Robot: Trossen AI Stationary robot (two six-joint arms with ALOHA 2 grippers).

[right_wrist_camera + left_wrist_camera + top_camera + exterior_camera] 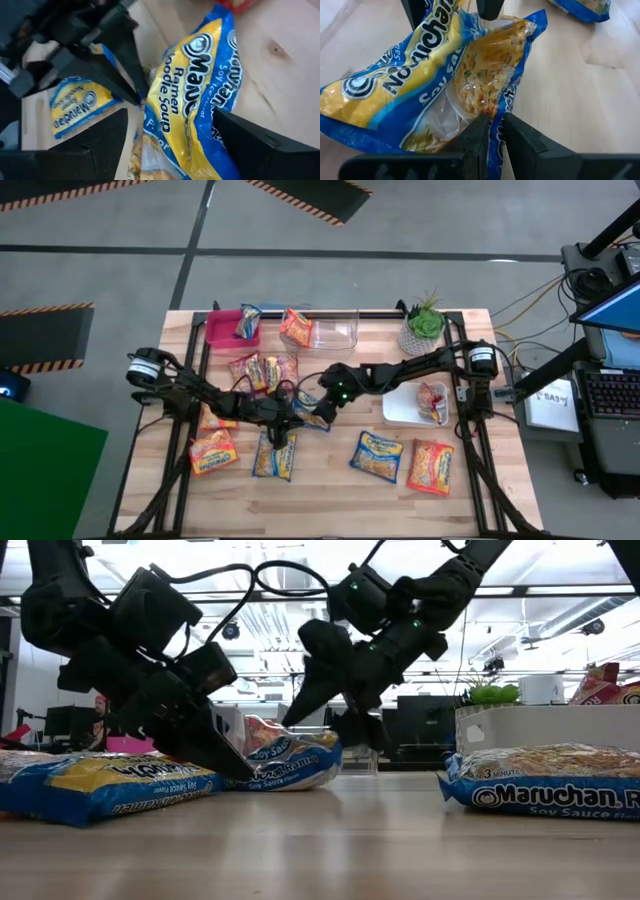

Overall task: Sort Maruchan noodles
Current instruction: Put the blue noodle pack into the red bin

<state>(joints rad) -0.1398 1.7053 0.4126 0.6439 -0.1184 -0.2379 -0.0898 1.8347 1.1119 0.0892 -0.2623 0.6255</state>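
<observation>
Both arms are meeting mid-worktop [330, 500] over one blue soy sauce Maruchan packet [312, 416]. The left gripper [492, 131] is pinching the packet's sealed edge, fingers nearly closed on the film, while the right gripper [170, 145] is standing wide w/ one finger each side of the same packet, not yet clamped. Looks like a handover or a two-arm reposition, judging by the layout. To do it well: the right gripper should be closing across the packet's firm noodle block, not on loose film, which will slip or crinkle; the left should be releasing only once the right has a firm hold. Keep the packet low so it isn't swinging, and keep the fingers from colliding, since they're v. close. Other packets are lying near: a blue one [274, 456] just in front of the left gripper, another blue one [377, 455] and an orange one [430, 465] toward the right front, red-marked ones [263, 370] behind. A pink bin [218, 332], a clear bin [338, 333] and a white tray [400, 408] are holding a packet each; which takes blue I can't tell for sure, though the pink bin's packet looks blue-edged.
</observation>
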